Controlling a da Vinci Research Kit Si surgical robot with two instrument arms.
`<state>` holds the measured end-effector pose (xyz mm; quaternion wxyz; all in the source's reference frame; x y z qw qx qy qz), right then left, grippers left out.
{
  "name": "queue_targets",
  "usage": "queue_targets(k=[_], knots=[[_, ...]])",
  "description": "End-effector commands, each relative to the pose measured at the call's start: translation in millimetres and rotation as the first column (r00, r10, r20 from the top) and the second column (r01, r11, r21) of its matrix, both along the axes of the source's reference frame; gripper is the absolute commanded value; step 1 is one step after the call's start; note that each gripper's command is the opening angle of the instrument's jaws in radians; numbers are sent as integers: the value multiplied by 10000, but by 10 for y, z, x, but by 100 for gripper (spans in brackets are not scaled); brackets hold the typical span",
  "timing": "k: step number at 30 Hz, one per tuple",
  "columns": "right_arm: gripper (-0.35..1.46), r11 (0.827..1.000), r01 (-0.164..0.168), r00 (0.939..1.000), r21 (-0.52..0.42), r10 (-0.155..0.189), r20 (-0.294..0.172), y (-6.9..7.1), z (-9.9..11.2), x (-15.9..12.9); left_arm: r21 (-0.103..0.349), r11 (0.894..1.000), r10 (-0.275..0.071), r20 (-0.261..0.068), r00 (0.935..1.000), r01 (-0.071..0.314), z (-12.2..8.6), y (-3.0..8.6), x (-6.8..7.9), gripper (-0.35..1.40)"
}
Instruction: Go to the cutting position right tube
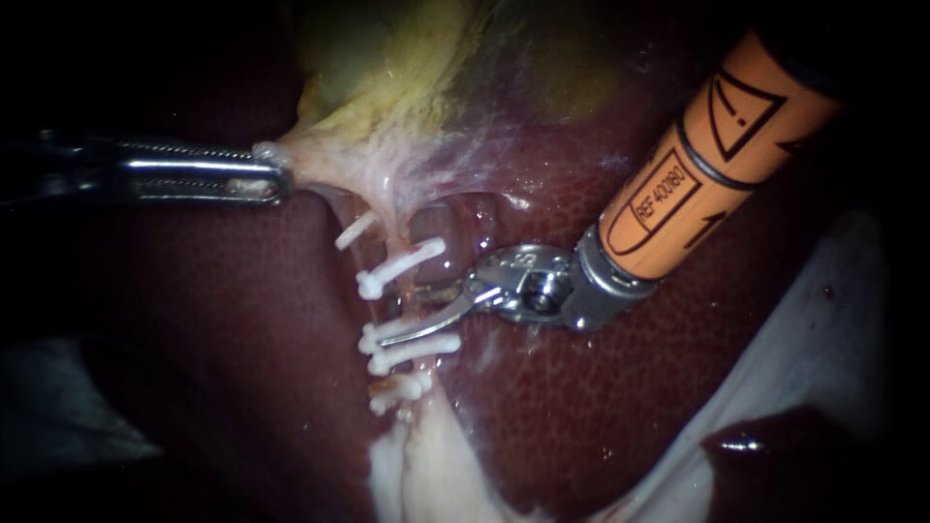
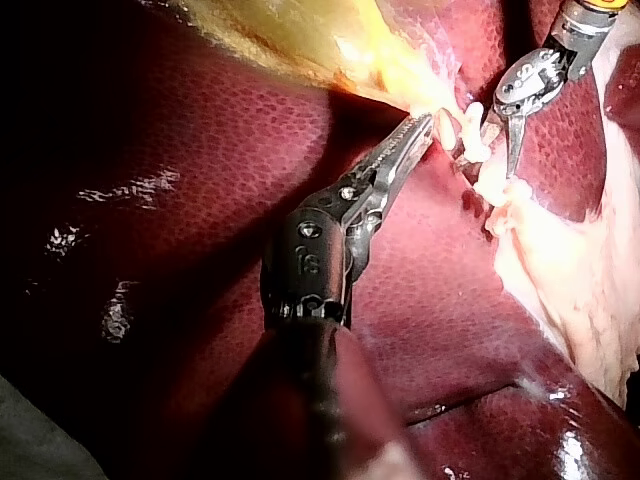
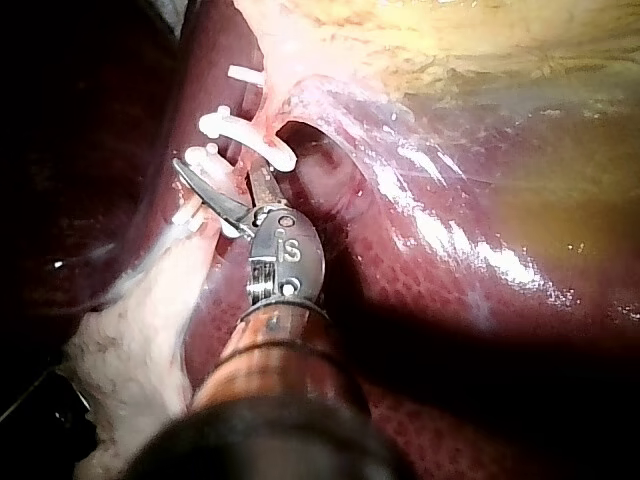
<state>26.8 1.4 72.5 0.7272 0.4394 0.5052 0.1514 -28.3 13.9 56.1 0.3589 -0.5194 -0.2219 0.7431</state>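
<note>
My left instrument comes in from the left, its jaws shut on the pale neck of the gallbladder and holding it taut. Below that, pinkish tubes run down over the liver with several white clips across them. My right instrument, on an orange shaft, has curved blades standing open around a tube, between an upper clip and a lower clip. In the right wrist view the blades gape beside the clips. In the left wrist view the left instrument grips yellowish tissue.
Dark red liver surrounds the tubes on both sides. Pale fatty tissue hangs below the lowest clip. A white sheet lies at the lower right. The thick orange shaft fills the upper right.
</note>
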Motion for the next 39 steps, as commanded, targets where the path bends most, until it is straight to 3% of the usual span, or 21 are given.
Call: queue_targets(k=[1, 10, 28, 39], knots=[[135, 10000, -51, 9999, 22, 52, -89, -1, 0, 3, 2, 10000, -14, -17, 10000, 14, 1, 0, 0, -35], [130, 9974, -489, 9972, 524, 517, -539, -7, -9, 31, 2, 10000, -19, -20, 10000, 19, 1, 0, -1, -35], [130, 9961, -579, 9969, 667, 613, -502, -14, -11, 41, 1, 10000, -25, -24, 10000, 25, 0, 0, -2, -35], [132, 9940, -619, 9949, 902, 686, -733, -16, -18, 39, 1, 10000, -23, -23, 10000, 23, 0, -1, -1, -35]])
